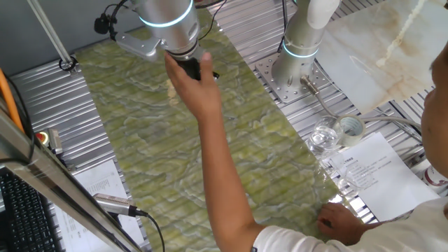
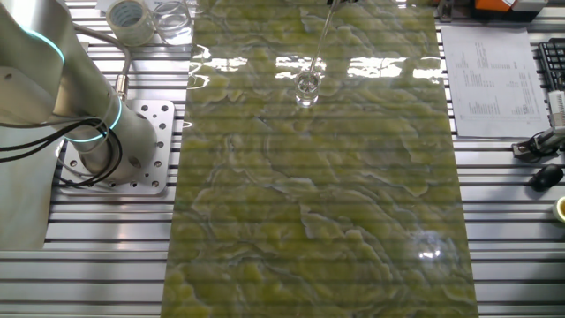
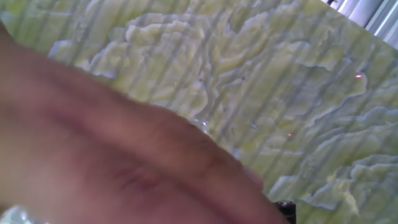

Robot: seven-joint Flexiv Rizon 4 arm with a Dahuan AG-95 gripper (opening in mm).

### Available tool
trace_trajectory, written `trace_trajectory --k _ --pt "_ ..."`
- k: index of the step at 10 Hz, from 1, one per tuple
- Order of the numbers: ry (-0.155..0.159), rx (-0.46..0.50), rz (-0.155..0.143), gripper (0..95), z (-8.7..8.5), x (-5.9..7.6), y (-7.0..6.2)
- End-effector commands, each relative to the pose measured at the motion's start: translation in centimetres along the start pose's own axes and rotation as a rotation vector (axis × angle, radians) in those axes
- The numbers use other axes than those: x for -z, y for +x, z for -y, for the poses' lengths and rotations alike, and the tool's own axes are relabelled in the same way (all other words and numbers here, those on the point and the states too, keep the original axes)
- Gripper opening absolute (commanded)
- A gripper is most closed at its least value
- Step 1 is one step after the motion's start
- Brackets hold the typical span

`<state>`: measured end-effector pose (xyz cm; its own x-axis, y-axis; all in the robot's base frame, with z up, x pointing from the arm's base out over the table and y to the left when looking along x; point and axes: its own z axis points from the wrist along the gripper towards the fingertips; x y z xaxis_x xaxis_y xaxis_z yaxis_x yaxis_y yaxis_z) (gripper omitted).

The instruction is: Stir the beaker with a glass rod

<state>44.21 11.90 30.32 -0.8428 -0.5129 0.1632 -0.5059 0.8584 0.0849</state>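
Observation:
The beaker [image 2: 306, 89] is a small clear glass standing on the green marbled mat [image 2: 318, 203] near its far end. The glass rod [image 2: 320, 44] comes down from the top edge of the other fixed view, tilted, with its lower end in the beaker. In one fixed view my gripper [image 1: 192, 70] hangs over the far part of the mat. A person's hand [image 1: 196, 87] is wrapped around its black fingers and hides the jaws, the rod and the beaker. The lower left of the hand view is filled by that blurred hand [image 3: 112, 162].
The person's arm [image 1: 231, 182] reaches across the mat from the near right. A larger clear glass vessel [image 1: 323, 136] and a roll of tape [image 1: 349, 129] stand off the mat by the robot base [image 1: 297, 66]. Papers [image 1: 381, 175] lie to the right.

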Motion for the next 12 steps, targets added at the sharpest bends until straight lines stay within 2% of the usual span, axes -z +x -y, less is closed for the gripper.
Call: trace_trajectory --k 1,3,4,5,6,9,12 --pt "0.009 0.011 0.015 0.0 -0.06 -0.01 -0.05" --pt "0.035 0.031 -0.003 0.0 -0.06 -0.02 -0.05" --pt "0.054 0.046 -0.027 0.0 -0.06 -0.03 -0.03" --pt "0.047 0.037 -0.041 0.0 -0.05 -0.07 0.02" --pt "0.043 0.035 -0.043 0.0 -0.04 -0.09 0.04" --pt "0.001 0.026 -0.008 0.0 -0.05 -0.08 0.05" --pt "0.011 0.046 0.011 0.0 -0.06 -0.06 0.05"
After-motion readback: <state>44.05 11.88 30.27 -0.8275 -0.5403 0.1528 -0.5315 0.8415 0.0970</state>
